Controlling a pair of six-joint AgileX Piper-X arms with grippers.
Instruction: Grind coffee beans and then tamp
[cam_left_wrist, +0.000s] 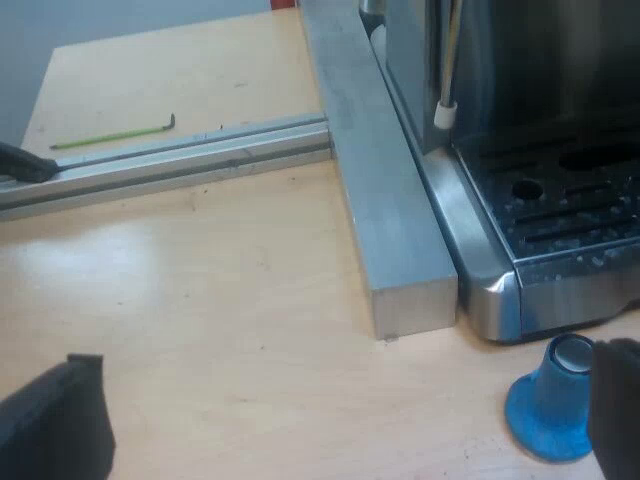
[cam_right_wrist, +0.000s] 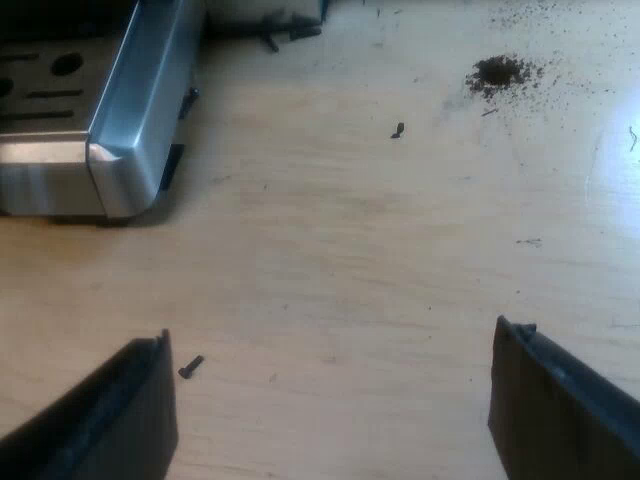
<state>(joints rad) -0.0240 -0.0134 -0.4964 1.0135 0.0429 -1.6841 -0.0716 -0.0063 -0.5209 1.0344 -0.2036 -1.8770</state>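
Looking from the left wrist: pale wooden counter (cam_left_wrist: 220, 300), seen at the front corner of the espresso machine (cam_left_wrist: 480, 290).
Left gripper (cam_left_wrist: 350, 360): spread wide and holding nothing, hovering low over the counter, with one black finger (cam_left_wrist: 55, 420) above bare wood and the other just beside the tamper (cam_left_wrist: 553, 410).
Tamper: blue, standing on the counter with its flared end down and a silvery round face up, just in front of the machine's corner; cannot tell whether touching the finger beside it.
Espresso machine: steel base resting on the counter, with a slotted drip tray (cam_left_wrist: 570, 220) on top.
Steam wand (cam_left_wrist: 447, 90): thin tube with a white tip, hanging by the tray's edge.
Metal bar (cam_left_wrist: 390, 210): grey and square-ended, lying close along the machine's side.
Rail (cam_left_wrist: 170, 160): grey, meeting the bar at a right angle.
Hex key (cam_left_wrist: 110, 135): thin and green, lying on the wood beyond the rail.
Looking from the right wrist: more pale counter, with a steel corner of the machine's base.
Right gripper (cam_right_wrist: 332, 335): spread wide and empty, over bare wood.
Coffee grounds (cam_right_wrist: 497, 72): small dark heap with scattered specks, well apart from the machine.
Screw (cam_right_wrist: 190, 366): tiny and dark, lying just beside one finger of the gripper.
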